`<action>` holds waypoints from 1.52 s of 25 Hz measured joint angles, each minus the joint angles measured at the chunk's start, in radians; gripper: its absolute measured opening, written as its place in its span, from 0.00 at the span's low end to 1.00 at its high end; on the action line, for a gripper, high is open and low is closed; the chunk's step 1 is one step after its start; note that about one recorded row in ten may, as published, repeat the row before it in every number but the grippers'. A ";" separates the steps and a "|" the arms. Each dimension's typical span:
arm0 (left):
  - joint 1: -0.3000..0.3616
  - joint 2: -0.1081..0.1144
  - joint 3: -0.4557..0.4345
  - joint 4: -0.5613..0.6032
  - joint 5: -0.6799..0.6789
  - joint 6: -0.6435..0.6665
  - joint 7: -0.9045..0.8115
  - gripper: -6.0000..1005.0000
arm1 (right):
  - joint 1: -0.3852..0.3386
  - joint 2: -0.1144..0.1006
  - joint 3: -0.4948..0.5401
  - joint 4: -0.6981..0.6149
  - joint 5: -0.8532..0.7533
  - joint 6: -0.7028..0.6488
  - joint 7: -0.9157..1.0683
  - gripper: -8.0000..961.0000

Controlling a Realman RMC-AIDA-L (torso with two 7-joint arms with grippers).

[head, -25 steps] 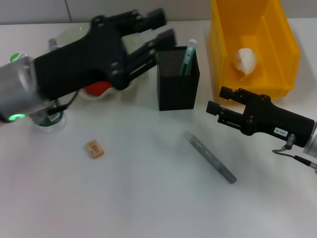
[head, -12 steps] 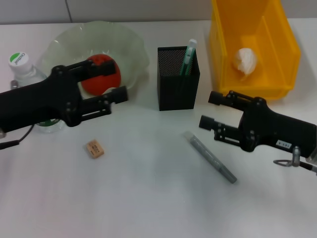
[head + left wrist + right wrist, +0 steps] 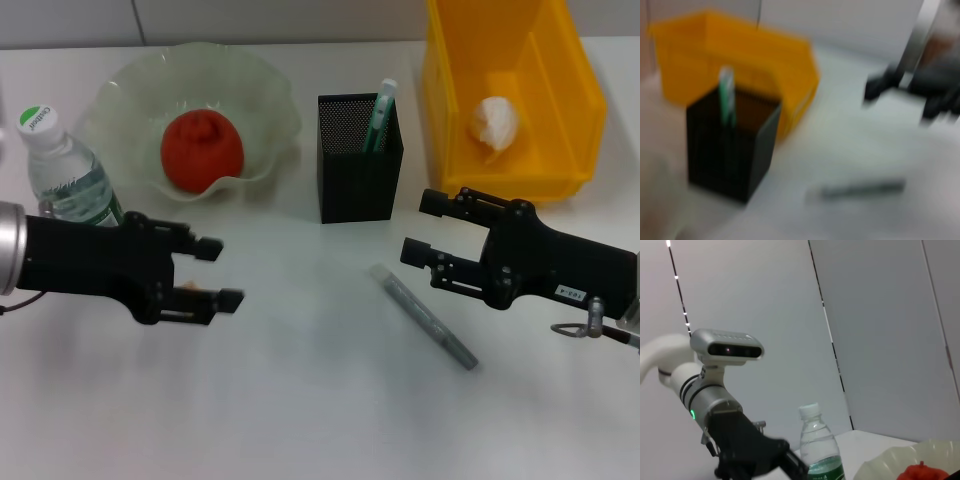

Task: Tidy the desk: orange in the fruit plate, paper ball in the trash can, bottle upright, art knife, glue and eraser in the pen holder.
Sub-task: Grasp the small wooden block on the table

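Left gripper [image 3: 218,272] hovered jaws apart over the eraser [image 3: 187,288] at lower left, so it should straddle it squarely before closing, while right gripper [image 3: 428,230], jaws released, waited beside the knife [image 3: 423,315].

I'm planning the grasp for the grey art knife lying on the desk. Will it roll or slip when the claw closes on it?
The art knife looks slim, straight and rigid, so it probably won't flex. It lies flat and diagonal on the smooth white desk, so it may slide or pivot if nudged off-centre. The open right claw hovers just beside it; a grip across its narrow width seems safest.
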 joint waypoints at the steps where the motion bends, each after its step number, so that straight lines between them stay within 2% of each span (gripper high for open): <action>1: -0.013 -0.016 0.036 0.087 0.127 -0.004 -0.080 0.68 | 0.000 0.000 0.001 0.000 0.002 0.005 0.000 0.72; 2: -0.013 -0.016 0.036 0.087 0.127 -0.004 -0.080 0.68 | 0.000 0.000 0.001 0.000 0.002 0.005 0.000 0.72; 6: -0.070 -0.012 0.170 0.150 0.290 -0.028 -0.257 0.68 | -0.004 0.001 0.002 0.001 0.003 0.012 0.001 0.72; 7: -0.070 -0.012 0.170 0.150 0.290 -0.028 -0.257 0.68 | -0.004 0.001 0.002 0.001 0.003 0.012 0.001 0.72; 8: -0.100 -0.013 0.195 0.150 0.358 -0.027 -0.301 0.68 | -0.004 0.001 0.002 0.003 0.003 0.014 0.001 0.72; 10: -0.100 -0.013 0.195 0.150 0.358 -0.027 -0.301 0.68 | -0.004 0.002 0.001 0.008 0.004 0.020 0.002 0.72; 11: -0.141 -0.016 0.266 0.140 0.431 -0.045 -0.357 0.68 | -0.004 0.002 0.002 0.011 0.004 0.023 0.002 0.72; 24: -0.158 -0.015 0.295 0.137 0.477 -0.087 -0.409 0.69 | -0.009 0.002 0.002 0.012 0.006 0.024 0.002 0.72; 32: -0.202 -0.018 0.320 0.047 0.531 -0.104 -0.426 0.69 | -0.010 0.002 0.001 0.024 0.006 0.024 -0.002 0.72; 38: -0.214 -0.017 0.324 0.030 0.539 -0.143 -0.434 0.69 | -0.012 0.002 -0.004 0.029 0.005 0.021 -0.002 0.72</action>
